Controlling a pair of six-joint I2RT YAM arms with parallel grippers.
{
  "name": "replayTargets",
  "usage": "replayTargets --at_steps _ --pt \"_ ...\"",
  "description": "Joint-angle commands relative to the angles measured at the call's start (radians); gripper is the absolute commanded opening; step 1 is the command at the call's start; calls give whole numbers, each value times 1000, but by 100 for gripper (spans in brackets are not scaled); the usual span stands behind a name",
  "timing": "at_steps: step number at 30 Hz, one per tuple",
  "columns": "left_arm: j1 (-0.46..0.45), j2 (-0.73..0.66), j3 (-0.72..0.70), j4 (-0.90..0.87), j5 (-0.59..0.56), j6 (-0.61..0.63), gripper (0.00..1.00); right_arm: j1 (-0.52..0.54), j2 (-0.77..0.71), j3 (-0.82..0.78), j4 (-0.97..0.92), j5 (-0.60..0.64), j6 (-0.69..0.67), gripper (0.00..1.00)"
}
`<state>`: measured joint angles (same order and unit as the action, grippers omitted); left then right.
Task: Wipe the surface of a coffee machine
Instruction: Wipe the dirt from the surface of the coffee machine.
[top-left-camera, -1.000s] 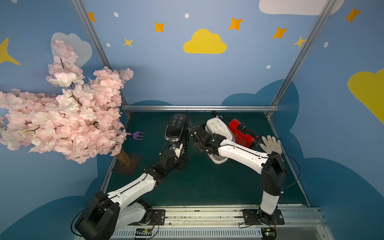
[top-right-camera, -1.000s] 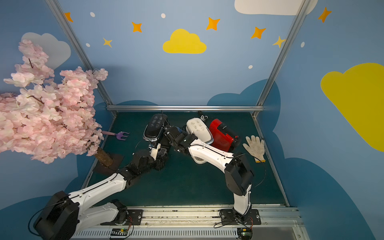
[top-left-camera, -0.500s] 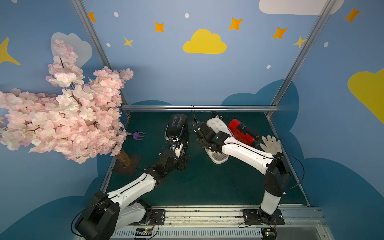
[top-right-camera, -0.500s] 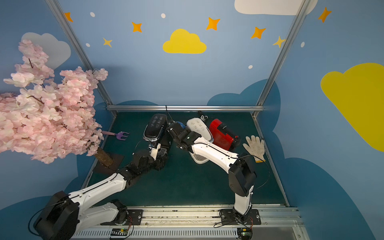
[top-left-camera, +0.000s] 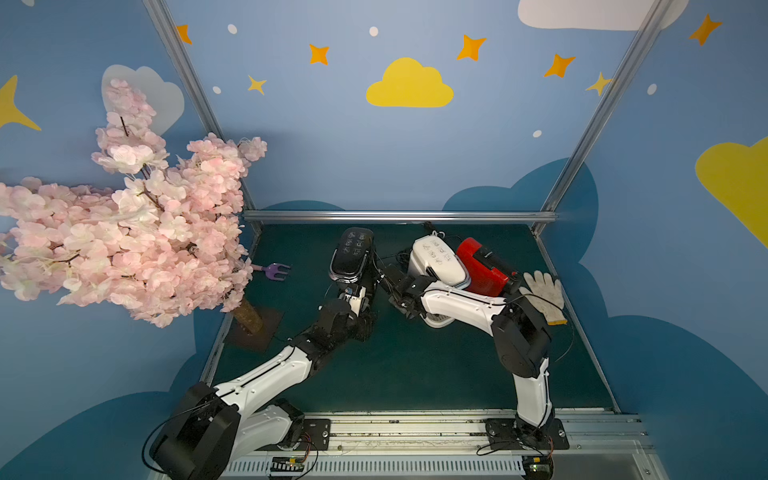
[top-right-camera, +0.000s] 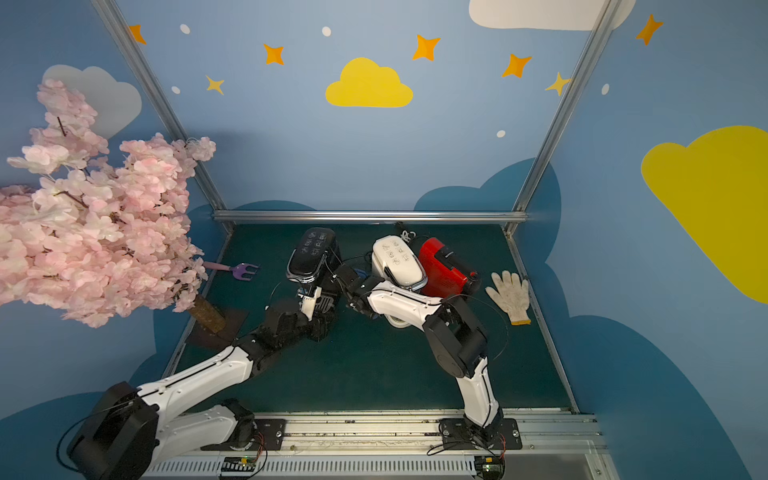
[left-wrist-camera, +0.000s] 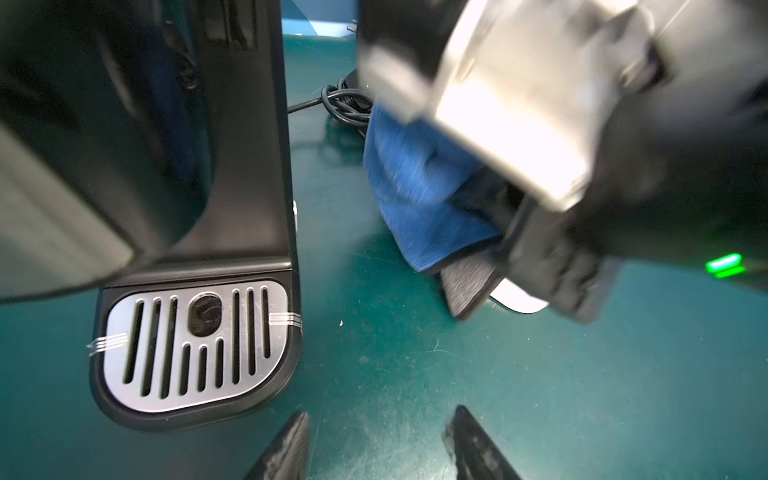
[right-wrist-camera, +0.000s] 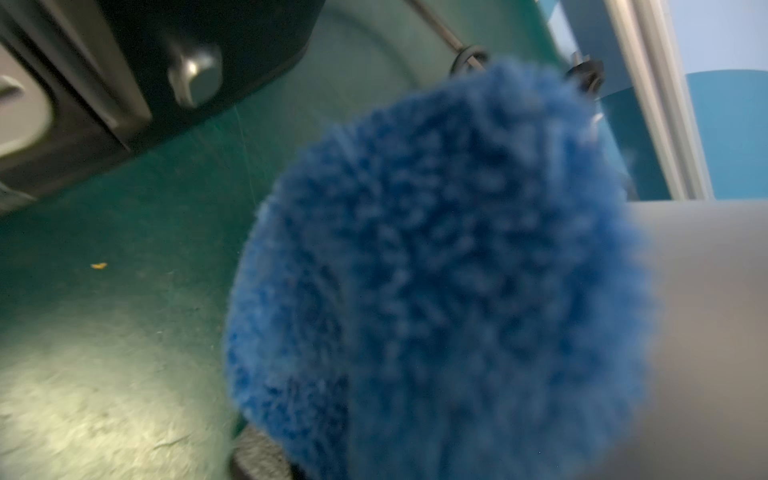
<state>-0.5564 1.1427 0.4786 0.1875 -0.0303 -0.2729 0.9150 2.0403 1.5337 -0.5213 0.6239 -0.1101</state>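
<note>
A black coffee machine (top-left-camera: 351, 257) (top-right-camera: 311, 253) stands at the back of the green mat, and its silver drip tray (left-wrist-camera: 195, 345) fills much of the left wrist view. My right gripper (top-left-camera: 386, 276) (top-right-camera: 348, 279) is shut on a fluffy blue cloth (left-wrist-camera: 415, 187) (right-wrist-camera: 436, 270), hanging just beside that machine's right flank. Whether the cloth touches the machine is unclear. My left gripper (left-wrist-camera: 380, 440) (top-left-camera: 362, 308) is open and empty, low over the mat in front of the drip tray's right corner.
A white coffee machine (top-left-camera: 436, 262) and a red one (top-left-camera: 484, 266) stand right of the black one, with a coiled power cord (left-wrist-camera: 345, 104) between them. A white glove (top-left-camera: 544, 293) lies far right. A purple fork (top-left-camera: 276, 272) and a pink blossom tree (top-left-camera: 124, 216) are on the left.
My right arm has swung the blue cloth a little to the left, closer to the black machine's side, and its elbow has shifted. The left arm has stayed put.
</note>
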Motion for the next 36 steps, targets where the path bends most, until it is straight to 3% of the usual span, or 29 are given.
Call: replayTargets --at_steps 1,7,22,31,36 --pt "4 9 -6 4 9 5 56 -19 27 37 -24 29 6 0" --pt "4 10 -5 4 7 7 56 -19 2 29 -25 2 23 0" --pt "4 33 0 11 15 5 56 -24 -319 50 33 27 10 0" --pt "3 24 0 8 21 3 56 -55 -485 -59 64 99 8 0" --pt "4 32 1 13 24 4 56 -109 -601 -151 58 10 95 0"
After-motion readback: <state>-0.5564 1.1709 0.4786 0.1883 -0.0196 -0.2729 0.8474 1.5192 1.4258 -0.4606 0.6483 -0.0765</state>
